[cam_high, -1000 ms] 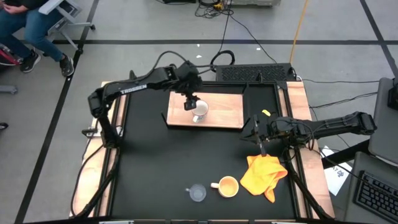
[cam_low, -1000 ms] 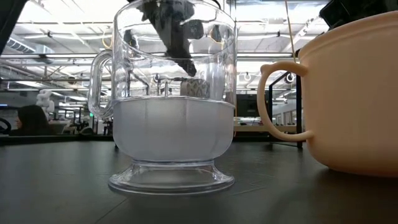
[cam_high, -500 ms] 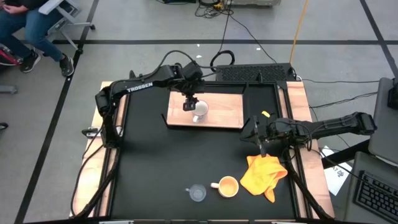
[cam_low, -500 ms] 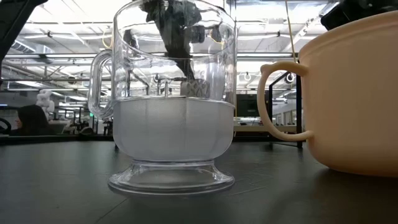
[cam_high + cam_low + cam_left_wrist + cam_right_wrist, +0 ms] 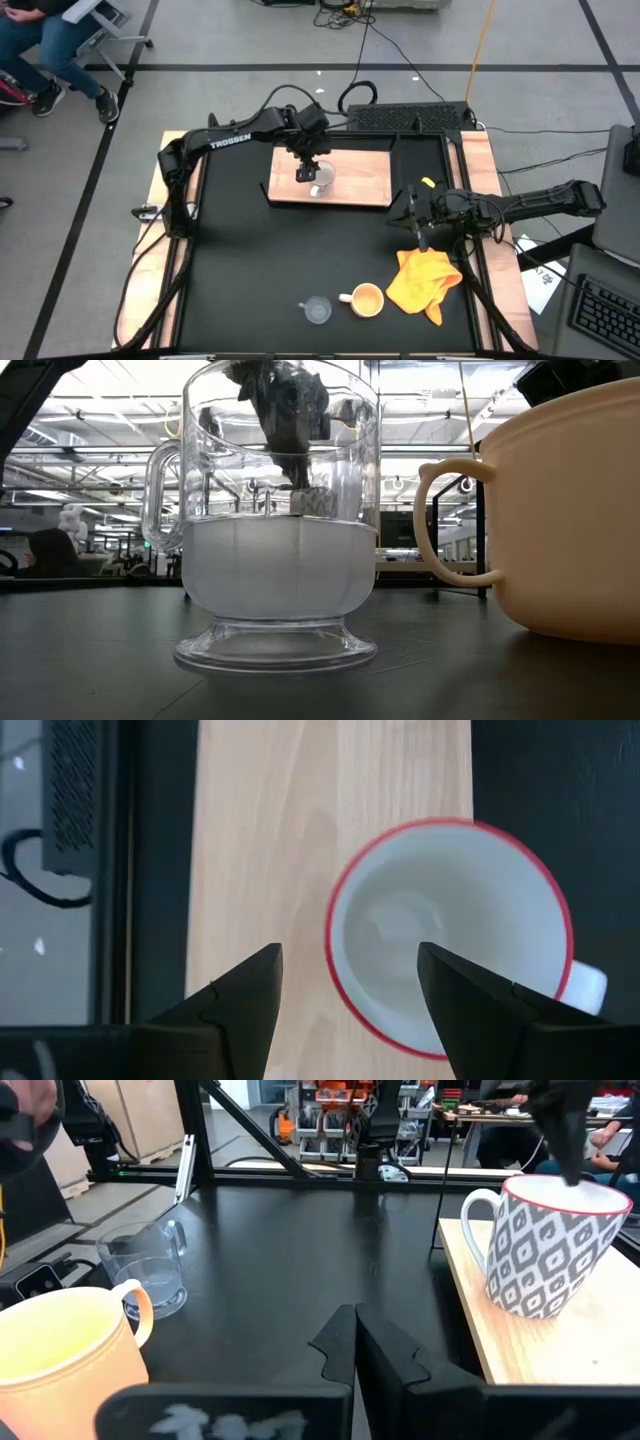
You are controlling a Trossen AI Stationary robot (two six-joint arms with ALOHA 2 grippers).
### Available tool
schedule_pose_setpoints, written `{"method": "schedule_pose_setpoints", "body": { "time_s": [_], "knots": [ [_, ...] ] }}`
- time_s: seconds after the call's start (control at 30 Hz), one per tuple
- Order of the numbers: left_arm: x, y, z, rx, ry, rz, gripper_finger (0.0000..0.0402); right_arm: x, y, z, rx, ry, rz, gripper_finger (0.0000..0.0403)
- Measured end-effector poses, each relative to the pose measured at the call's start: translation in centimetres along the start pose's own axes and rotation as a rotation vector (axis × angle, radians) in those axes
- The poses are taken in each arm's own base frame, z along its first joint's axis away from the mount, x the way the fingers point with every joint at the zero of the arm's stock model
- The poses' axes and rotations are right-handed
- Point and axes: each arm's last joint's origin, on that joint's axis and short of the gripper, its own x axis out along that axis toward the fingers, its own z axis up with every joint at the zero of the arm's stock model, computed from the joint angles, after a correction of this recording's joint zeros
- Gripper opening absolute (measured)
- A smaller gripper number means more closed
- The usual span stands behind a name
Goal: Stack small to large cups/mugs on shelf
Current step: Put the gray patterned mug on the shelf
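Note:
A white mug [image 5: 322, 181] with a red rim and grey diamond pattern [image 5: 545, 1250] stands upright on its base on the light-wood shelf [image 5: 365, 178]. My left gripper [image 5: 347, 950] hangs open just above it. One finger is over the mug's mouth, the other outside the rim over the shelf. The orange-yellow mug [image 5: 367, 299] and the clear glass cup [image 5: 317, 311] stand on the black table near its front edge. My right gripper [image 5: 415, 226] waits shut at the table's right side. My left gripper comes at the white mug from above, slanting down, with the mug's rim [image 5: 335, 955] between its open fingers, on the side away from the handle [image 5: 585, 985]. I cannot tell whether a finger touches the rim. The mug stays upright on the shelf.
An orange-yellow cloth [image 5: 425, 283] lies crumpled on the table right of the orange-yellow mug, below my right gripper. A black perforated panel [image 5: 410, 117] lies beyond the shelf's far edge. A person sits at the room's far left [image 5: 50, 40].
My left gripper has sunk a little toward the white mug and tipped to point more steeply down, its fingers staying open. The mug has not moved.

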Motion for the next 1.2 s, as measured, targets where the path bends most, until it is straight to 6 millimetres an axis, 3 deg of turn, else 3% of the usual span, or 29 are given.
{"method": "schedule_pose_setpoints", "body": {
  "time_s": [0.7, 1.2],
  "knots": [
    [1.16, 0.95, -0.32, -0.018, 0.018, 0.013, 0.0232, 0.00, 0.00, -0.04, 0.004, 0.004, 0.000, 0.0000],
    [1.16, 0.99, -0.27, -0.038, 0.011, 0.016, 0.0094, 0.00, 0.00, -0.04, 0.005, 0.004, 0.000, 0.0000]
  ]
}}
